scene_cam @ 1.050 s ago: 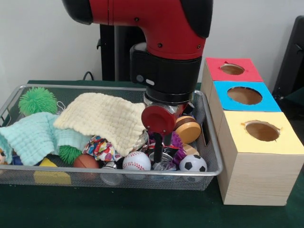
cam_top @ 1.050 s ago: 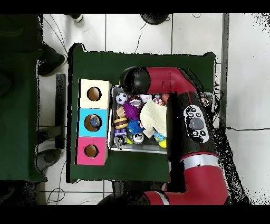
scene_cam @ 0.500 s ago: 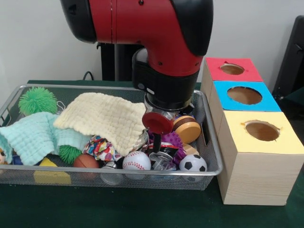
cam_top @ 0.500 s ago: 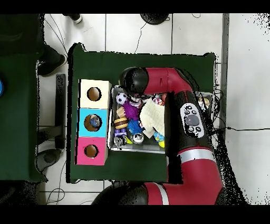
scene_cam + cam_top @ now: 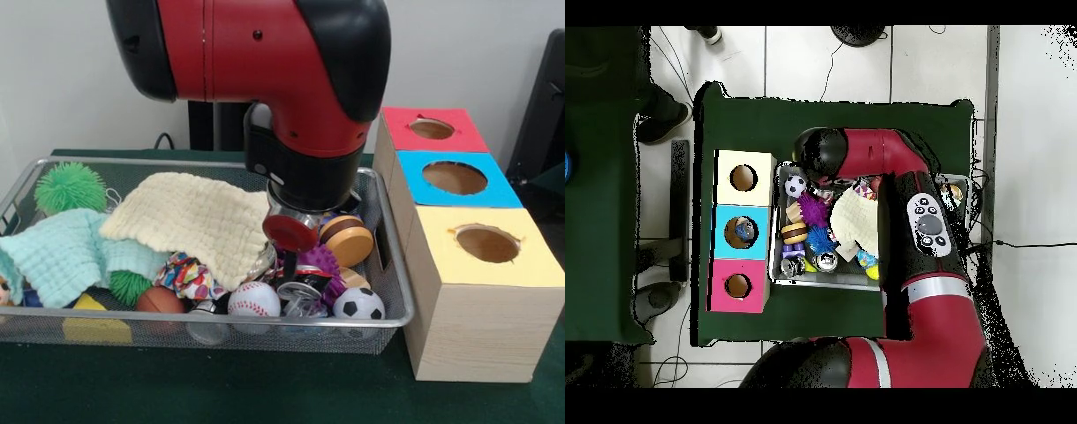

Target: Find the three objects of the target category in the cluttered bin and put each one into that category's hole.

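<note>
My gripper point(image 5: 292, 264) reaches down into the right part of the wire bin point(image 5: 388, 315), among a crushed can point(image 5: 300, 291), a purple spiky toy point(image 5: 323, 261) and a wooden disc point(image 5: 348, 240). A baseball point(image 5: 253, 299) and a small soccer ball point(image 5: 358, 305) lie just in front of it, and a brown ball point(image 5: 160, 300) lies further left. The gripper is open and holds nothing, though the wrist and the clutter partly hide it. In the overhead view the arm point(image 5: 865, 155) covers the gripper; the soccer ball point(image 5: 796, 186) shows beside it.
A yellow cloth point(image 5: 190, 221) and a mint cloth point(image 5: 62, 252) cover the bin's left and middle, with green spiky balls point(image 5: 71, 186) beside them. Right of the bin stand red point(image 5: 431, 130), blue point(image 5: 455, 178) and yellow point(image 5: 487, 245) boxes with holes on top.
The arm's big upper link has swung further over the bin and the wrist has shifted slightly. The objects in the bin lie where they were.
</note>
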Available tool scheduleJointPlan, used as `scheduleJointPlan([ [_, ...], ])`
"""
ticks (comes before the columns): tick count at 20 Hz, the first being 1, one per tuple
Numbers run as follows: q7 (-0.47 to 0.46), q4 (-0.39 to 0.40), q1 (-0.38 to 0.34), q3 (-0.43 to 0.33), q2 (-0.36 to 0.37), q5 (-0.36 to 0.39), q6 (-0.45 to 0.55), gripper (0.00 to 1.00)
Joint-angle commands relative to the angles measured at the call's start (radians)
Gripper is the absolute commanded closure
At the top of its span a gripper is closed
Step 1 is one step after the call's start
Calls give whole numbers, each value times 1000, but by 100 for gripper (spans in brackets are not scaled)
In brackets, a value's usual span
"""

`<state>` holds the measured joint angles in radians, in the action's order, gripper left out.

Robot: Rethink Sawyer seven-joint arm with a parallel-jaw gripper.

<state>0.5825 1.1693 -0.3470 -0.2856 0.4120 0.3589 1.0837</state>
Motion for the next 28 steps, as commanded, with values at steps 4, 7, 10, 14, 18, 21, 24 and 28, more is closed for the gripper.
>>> scheduleJointPlan([
  [4, -22, 106, -83, -112, 23, -23, -123, 0],
  [7, -32, 140, -121, -136, 3, -20, -185, 0],
  [10, -48, 135, -146, -150, -29, -15, -187, 0],
  [14, -63, 143, -147, -174, -37, -16, -150, 0],
  [18, -79, 141, -160, -192, -59, -17, -127, 0],
  [21, -81, 132, -165, -198, -73, -16, -113, 0],
  [24, -72, 91, -152, -205, -71, -21, -76, 0],
  [28, -94, 119, -192, -204, -75, -3, -92, 0],
])
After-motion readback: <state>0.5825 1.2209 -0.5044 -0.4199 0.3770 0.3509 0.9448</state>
